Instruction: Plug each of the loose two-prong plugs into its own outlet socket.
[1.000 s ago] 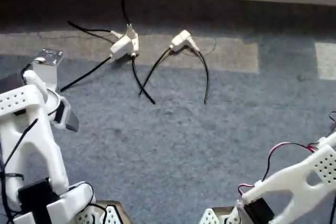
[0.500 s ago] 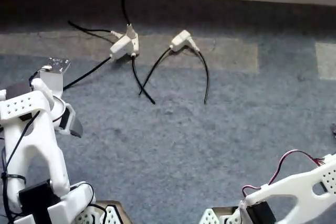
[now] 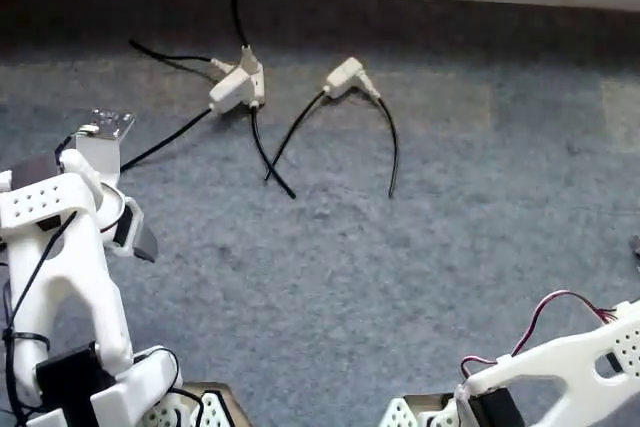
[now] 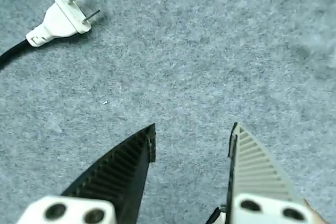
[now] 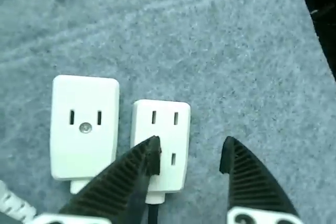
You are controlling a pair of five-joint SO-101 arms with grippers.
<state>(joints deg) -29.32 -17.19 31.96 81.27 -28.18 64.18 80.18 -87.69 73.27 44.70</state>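
Two white outlet blocks with plugs (image 3: 236,87) (image 3: 345,75) in them lie at the far side of the grey carpet, with black cords (image 3: 275,152) trailing toward me. In the left wrist view a white plug (image 4: 60,20) lies prongs out on the carpet, well ahead of my open left gripper (image 4: 193,129). My left arm (image 3: 60,217) stands at the near left. In the right wrist view two white outlet blocks lie side by side, a three-hole one (image 5: 84,127) and a smaller one (image 5: 160,140). My right gripper (image 5: 189,153) hangs open just above the smaller block.
A dark strip (image 3: 400,12) runs along the far edge of the carpet below a pale wall. My right arm (image 3: 560,367) sits at the near right corner. Open carpet (image 3: 380,267) spreads between the arms and the far outlet blocks.
The right arm has sunk lower and farther toward the right edge. The left arm shifted slightly nearer a second ago, then held still. The pale band on the carpet has faded.
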